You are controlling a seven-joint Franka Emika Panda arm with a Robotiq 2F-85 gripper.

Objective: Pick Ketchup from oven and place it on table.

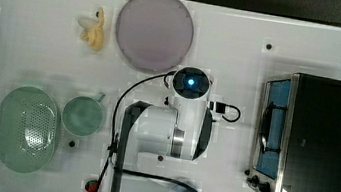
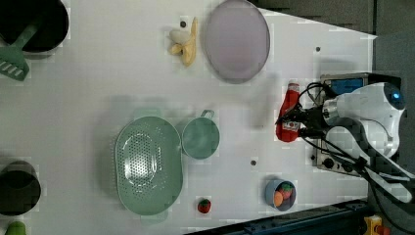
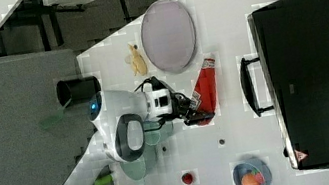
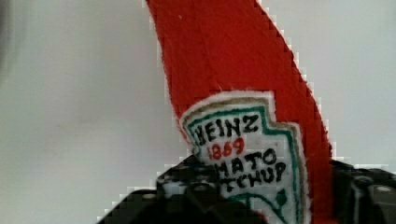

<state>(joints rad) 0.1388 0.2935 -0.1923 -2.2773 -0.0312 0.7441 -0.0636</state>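
One white robot arm [image 1: 174,127] in the top view stands over the white bench [image 1: 22,55], beside the black-topped toaster oven [image 1: 323,143]. In the left view, black fingers [image 2: 293,120] clasp the red ketchup bottle [image 2: 288,105] outside the oven. The right view shows its white cap [image 3: 209,60] toward the round grey-lilac plate [image 3: 168,33]. The wrist view shows the label [image 4: 247,154] between the fingers.

Dark floor [image 3: 90,24] beyond tabletop edge

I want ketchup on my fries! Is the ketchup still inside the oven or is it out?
Out. The claw is shut on the ketchup, over the table beside the oven.
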